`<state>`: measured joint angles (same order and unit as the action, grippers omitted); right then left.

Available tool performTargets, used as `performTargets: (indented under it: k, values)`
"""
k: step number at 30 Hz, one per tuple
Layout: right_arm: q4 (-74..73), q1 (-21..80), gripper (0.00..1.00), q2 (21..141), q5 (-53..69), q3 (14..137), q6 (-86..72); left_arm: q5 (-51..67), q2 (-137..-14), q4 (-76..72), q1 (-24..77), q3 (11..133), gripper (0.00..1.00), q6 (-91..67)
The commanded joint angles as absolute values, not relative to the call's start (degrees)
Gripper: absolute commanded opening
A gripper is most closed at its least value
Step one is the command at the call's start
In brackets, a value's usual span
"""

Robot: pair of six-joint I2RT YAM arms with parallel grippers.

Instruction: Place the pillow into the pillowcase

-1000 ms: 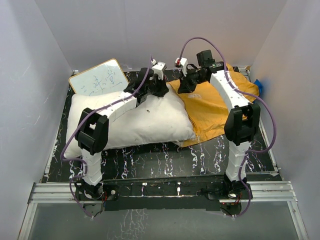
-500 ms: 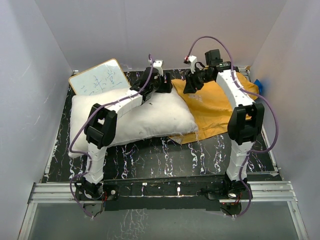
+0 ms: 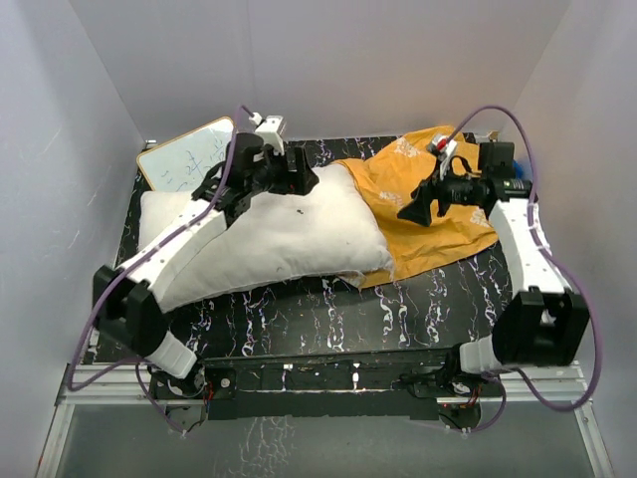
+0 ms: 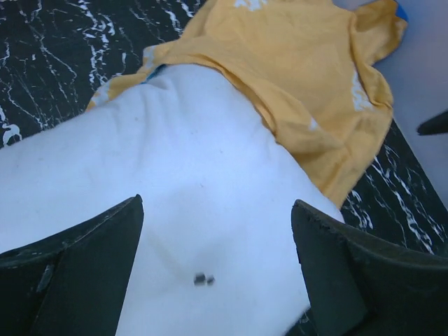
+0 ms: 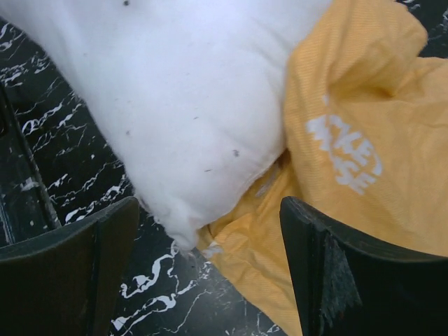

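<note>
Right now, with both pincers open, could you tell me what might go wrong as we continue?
1. Neither the left pincer nor the right pincer holds the pillowcase, so its mouth may slip off the pillow, whose end is only barely covered.
2. The pillowcase lies crumpled; pushing could shove it away instead of filling it.

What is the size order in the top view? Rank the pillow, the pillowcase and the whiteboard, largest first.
1. pillow
2. pillowcase, crumpled, so only its visible spread counts
3. whiteboard, partly hidden
</note>
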<state>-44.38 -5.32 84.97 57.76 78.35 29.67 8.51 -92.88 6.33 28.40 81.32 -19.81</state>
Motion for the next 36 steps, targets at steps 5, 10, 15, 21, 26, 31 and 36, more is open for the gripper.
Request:
performTargets:
  k: [5, 10, 15, 21, 26, 31, 36]
  values:
    - [-30.67, -4.42, 0.88, 73.02, 60.19, 59.31, 33.75, 13.86, -78.66, 6.62, 43.78, 67.94, 0.86, 7.34]
    - [-30.41, -4.78, 0.86, 76.80, 56.90, 59.38, 25.36, 6.03, -83.23, 7.23, 53.22, 67.30, 0.96, 26.86]
    - [-31.60, -4.89, 0.75, 81.64, 55.48, 60.78, 20.50, 0.20, -94.37, 10.53, 54.84, 73.70, 0.97, 36.65]
    - [-32.23, -4.83, 0.69, 85.00, 51.83, 61.01, 17.67, -11.74, -102.43, 5.69, 55.51, 73.85, 0.96, 40.75]
    - [-29.02, -3.20, 0.57, 86.59, 48.62, 59.47, 14.36, -15.46, -102.78, 3.27, 55.23, 72.18, 0.01, 36.60]
    - [-27.28, -1.44, 0.49, 89.09, 43.96, 60.82, 12.01, -8.29, -93.25, -5.74, 53.10, 63.33, 0.00, 28.15]
    - [-24.91, 3.24, 0.50, 92.62, 38.56, 62.48, 11.08, -3.05, -87.59, -9.47, 48.96, 58.82, 0.00, 19.56]
